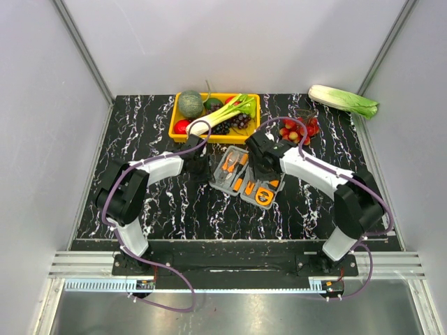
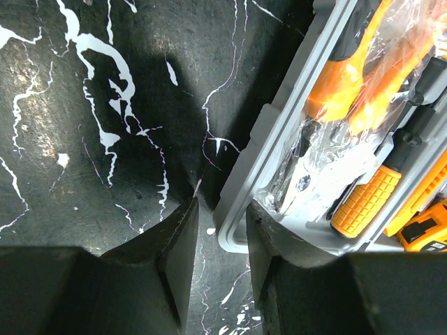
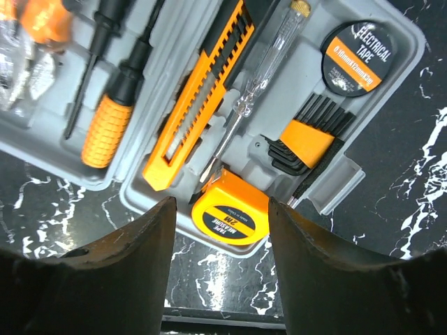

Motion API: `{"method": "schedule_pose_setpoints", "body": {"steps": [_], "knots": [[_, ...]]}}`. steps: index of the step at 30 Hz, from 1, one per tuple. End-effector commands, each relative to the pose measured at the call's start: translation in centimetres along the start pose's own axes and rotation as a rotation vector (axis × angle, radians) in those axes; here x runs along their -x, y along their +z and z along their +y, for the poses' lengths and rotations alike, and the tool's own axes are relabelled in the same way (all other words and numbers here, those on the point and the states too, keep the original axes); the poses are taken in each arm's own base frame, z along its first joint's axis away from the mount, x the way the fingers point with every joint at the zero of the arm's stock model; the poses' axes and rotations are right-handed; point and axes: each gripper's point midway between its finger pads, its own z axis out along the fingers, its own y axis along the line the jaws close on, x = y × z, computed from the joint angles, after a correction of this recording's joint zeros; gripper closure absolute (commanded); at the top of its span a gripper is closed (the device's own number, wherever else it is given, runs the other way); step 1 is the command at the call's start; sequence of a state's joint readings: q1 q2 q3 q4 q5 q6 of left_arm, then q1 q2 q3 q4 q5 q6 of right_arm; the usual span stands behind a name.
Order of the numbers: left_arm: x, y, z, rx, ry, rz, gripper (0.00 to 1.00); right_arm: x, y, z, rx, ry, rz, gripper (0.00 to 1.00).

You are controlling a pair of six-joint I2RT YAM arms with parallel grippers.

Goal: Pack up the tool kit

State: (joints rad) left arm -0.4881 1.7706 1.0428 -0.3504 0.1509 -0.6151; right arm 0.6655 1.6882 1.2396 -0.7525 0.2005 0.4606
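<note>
The open tool kit (image 1: 244,179) lies flat on the counter (image 2: 84,139), its long axis slanting from the left pincer (image 2: 220,234) to the right pincer (image 3: 218,209). The left, released, straddles the case's corner wall, likely to steady it. The right hovers open above the case, just behind the tape measure (image 3: 229,218).

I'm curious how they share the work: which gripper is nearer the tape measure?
Right. The right gripper hangs over the case, just behind the tape measure; the left gripper is at the case's opposite end, straddling its rim.
</note>
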Motion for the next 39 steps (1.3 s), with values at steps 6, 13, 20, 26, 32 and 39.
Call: {"method": "schedule_pose_setpoints", "body": {"steps": [6, 13, 20, 26, 32, 39], "knots": [[-1.2, 0.0, 0.2, -0.010, -0.044, 0.049, 0.64, -1.1, -1.3, -0.5, -0.034, 0.111, 0.044, 0.40], [-3.9, 0.0, -1.2, -0.126, -0.135, 0.129, 0.71, -3.3, -0.5, -1.4, -0.101, 0.268, 0.090, 0.38], [-6.2, -0.4, -1.9, -0.172, -0.190, 0.176, 0.78, -3.0, 0.3, -1.9, -0.139, 0.362, 0.040, 0.37], [-7.0, -1.2, -1.8, -0.156, -0.264, 0.159, 0.78, -2.4, 0.5, -3.3, -0.214, 0.391, -0.019, 0.39], [-5.8, -2.2, -1.2, -0.106, -0.243, 0.090, 0.59, -2.3, 0.7, -4.0, -0.252, 0.367, -0.034, 0.43], [-3.8, -3.4, -1.4, -0.085, -0.198, 0.012, 0.49, -3.4, 1.8, -3.4, -0.221, 0.335, 0.017, 0.53]]}}
